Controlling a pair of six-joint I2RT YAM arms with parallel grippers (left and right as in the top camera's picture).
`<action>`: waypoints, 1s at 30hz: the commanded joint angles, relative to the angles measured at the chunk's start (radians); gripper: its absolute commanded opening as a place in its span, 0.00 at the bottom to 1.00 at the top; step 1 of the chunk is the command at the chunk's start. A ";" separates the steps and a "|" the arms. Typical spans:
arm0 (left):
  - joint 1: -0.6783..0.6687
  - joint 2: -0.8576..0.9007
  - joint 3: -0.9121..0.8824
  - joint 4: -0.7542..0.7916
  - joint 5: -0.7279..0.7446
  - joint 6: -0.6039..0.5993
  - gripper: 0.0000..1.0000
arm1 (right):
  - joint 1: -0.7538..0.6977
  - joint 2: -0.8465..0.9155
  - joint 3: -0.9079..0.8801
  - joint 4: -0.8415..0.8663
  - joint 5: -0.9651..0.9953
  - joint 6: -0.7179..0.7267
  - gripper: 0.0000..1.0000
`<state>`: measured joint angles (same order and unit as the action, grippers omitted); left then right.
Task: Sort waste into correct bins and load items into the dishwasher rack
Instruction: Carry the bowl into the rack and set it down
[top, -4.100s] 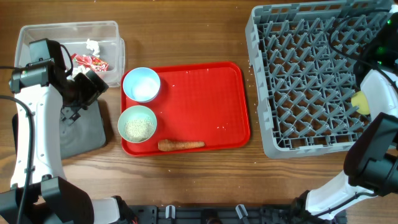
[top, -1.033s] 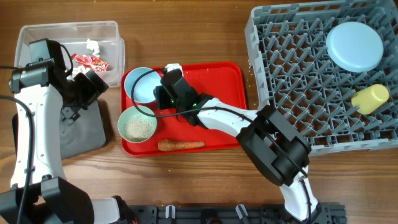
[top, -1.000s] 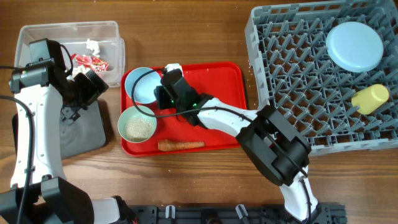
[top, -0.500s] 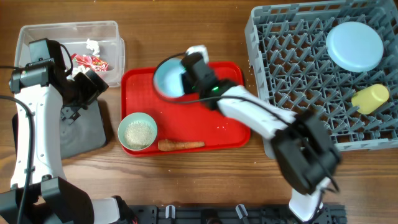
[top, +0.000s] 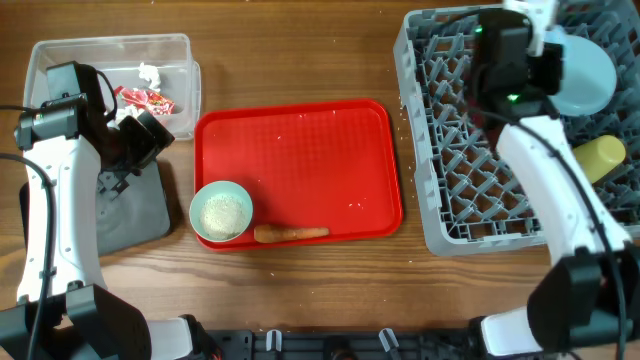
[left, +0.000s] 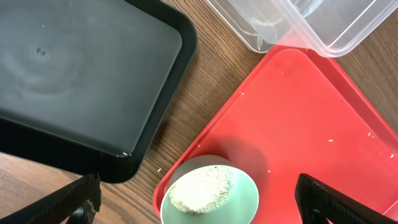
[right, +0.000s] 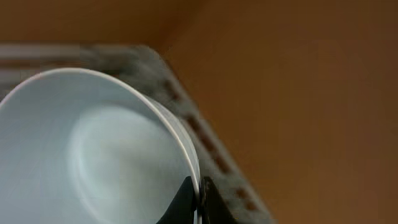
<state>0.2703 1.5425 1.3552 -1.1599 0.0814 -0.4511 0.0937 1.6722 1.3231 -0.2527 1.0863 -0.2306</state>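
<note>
Wooden desk (top: 300, 300) carries everything. Over the back of the grey rack (top: 470, 190), my right hand (right: 199, 202) is clamped on the white-blue bowl (right: 93, 149) by its rim. My left hand (top: 140, 138) hangs near the black tray (left: 81, 74), fingers spread wide. On the red tray (top: 300, 150) I see the pale-green bowl (top: 221, 211) of rice, with the carrot piece (top: 290, 233) just beside it.

A robot lab bench: dishwasher rack (top: 460, 190) and red tray (top: 310, 160) set on a wooden table (top: 300, 50).
</note>
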 joint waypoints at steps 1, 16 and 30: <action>0.002 -0.018 0.012 0.003 0.016 -0.002 1.00 | -0.058 0.111 0.005 0.072 0.155 -0.150 0.04; 0.002 -0.018 0.012 0.004 0.016 -0.002 1.00 | 0.055 0.348 0.005 0.211 0.144 -0.185 0.09; 0.002 -0.018 0.012 0.005 0.016 -0.002 1.00 | 0.145 0.243 0.005 0.165 0.113 -0.130 0.88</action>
<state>0.2703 1.5425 1.3552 -1.1587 0.0818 -0.4511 0.2317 1.9968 1.3304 -0.0650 1.2343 -0.4141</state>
